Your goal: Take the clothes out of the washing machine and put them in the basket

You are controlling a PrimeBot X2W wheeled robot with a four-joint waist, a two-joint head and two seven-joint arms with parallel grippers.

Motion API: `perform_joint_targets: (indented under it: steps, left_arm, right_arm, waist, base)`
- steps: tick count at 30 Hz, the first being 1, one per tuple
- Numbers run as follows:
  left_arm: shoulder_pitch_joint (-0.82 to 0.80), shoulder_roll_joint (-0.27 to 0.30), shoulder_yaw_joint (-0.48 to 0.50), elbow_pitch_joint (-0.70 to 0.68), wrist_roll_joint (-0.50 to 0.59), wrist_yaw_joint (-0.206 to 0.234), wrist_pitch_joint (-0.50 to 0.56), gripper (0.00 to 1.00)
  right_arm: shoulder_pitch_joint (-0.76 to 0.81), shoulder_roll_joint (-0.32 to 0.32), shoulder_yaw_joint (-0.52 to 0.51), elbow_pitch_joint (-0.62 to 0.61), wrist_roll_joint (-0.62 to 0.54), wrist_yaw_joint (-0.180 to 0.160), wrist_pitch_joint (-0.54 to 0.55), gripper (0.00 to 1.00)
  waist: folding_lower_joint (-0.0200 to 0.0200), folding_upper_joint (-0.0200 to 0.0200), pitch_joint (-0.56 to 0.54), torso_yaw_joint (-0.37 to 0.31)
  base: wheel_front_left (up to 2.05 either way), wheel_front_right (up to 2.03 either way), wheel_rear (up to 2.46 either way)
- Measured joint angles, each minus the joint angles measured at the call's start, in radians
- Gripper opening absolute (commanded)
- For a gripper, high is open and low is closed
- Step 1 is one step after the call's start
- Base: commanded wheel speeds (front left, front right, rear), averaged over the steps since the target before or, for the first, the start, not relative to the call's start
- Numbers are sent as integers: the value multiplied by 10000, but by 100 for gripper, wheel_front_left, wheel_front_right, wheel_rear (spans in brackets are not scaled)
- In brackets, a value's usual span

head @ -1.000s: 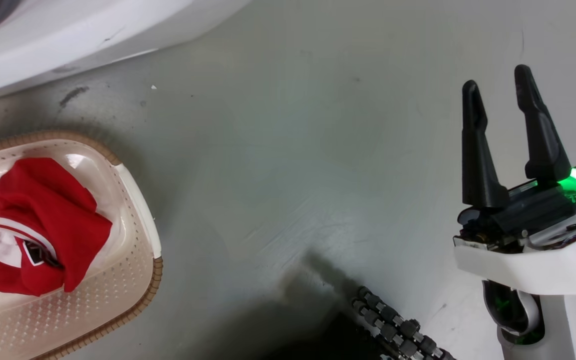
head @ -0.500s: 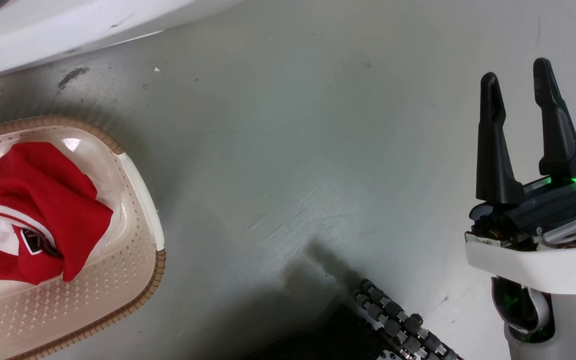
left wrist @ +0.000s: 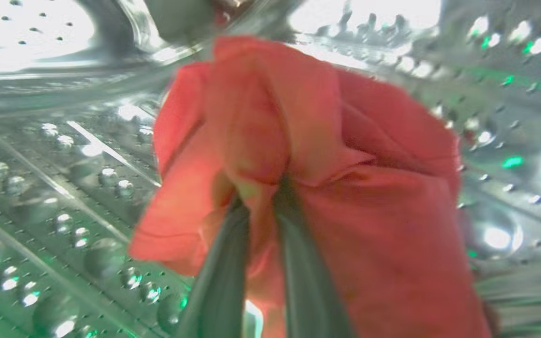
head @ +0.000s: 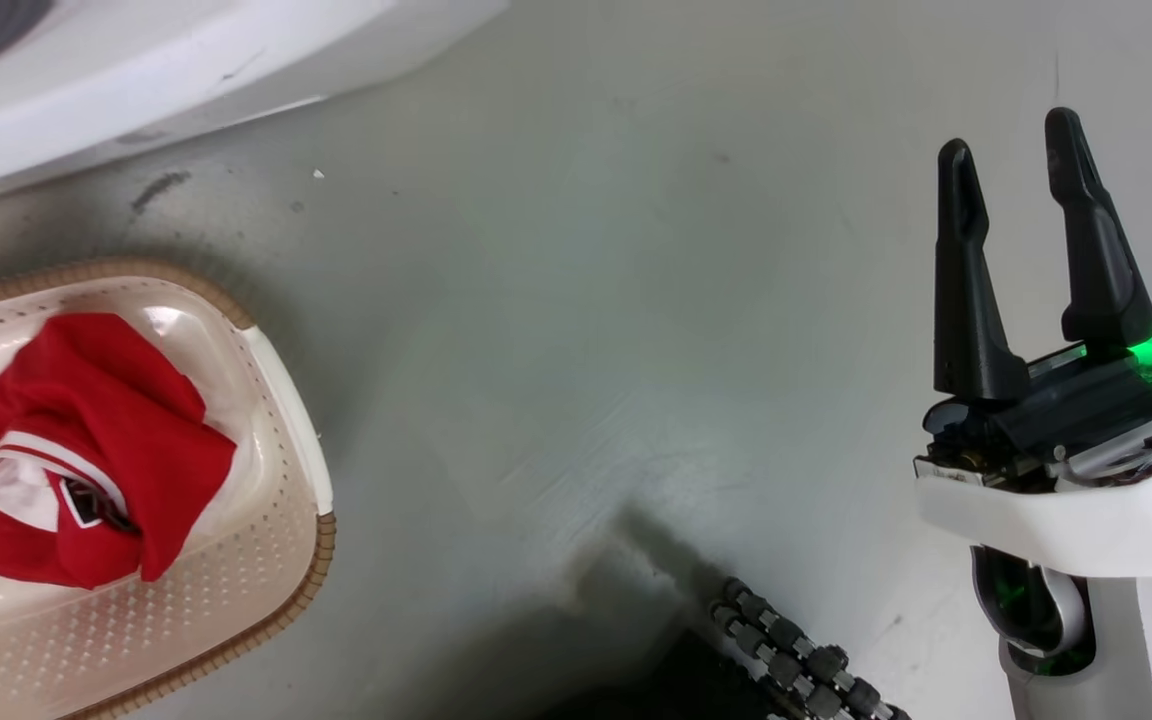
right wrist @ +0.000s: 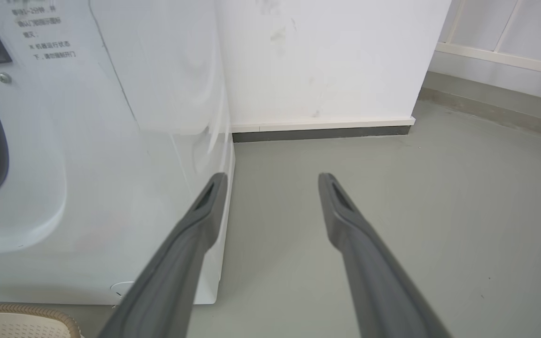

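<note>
The left tool (left wrist: 261, 199) squeezes a red cloth (left wrist: 345, 197) between its two fingers, inside the shiny drum (left wrist: 64, 164). That view is blurry, so the cloth may be lifted off the drum wall. The right tool (head: 1008, 135) has its fingers spread apart and holds nothing above the grey floor (head: 586, 350). More red clothes (head: 106, 430) lie in the basket (head: 321, 540) near the washing machine (head: 136, 70).

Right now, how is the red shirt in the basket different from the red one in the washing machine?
The basket garment lies loose in the cream basket; the drum garment is inside the steel drum. Nothing holds the basket garment; the left end effector pinches the drum garment. The basket garment shows white striped trim; the drum garment looks plain. Both are red, crumpled fabric.
</note>
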Motion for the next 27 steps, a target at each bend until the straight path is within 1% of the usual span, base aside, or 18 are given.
perform_joint_targets:
  steps: [5,18,24,27]
  left_arm:
    - [604,-138,-25,125,-474,0,-1081,0]
    - [2960,-309,-382,79,-1862,0,-3313,0]
    - [4220,-499,-437,88,-2291,0,-4504,0]
    - [4820,-696,-320,140,-2548,0,-5212,0]
  right_arm:
    - [43,0,-36,117,-245,0,0,100]
    - [527,2,31,483,-911,0,0,100]
    - [779,2,46,629,-1202,0,0,100]
    - [944,4,54,719,-1329,0,0,100]
  waist:
    - [0,0,-551,213]
    - [-1,0,-2215,836]
    - [-1,0,-2985,1073]
    - [-1,0,-3375,1186]
  base:
    - [0,0,0]
    - [0,0,0]
    - [0,0,0]
    - [0,0,0]
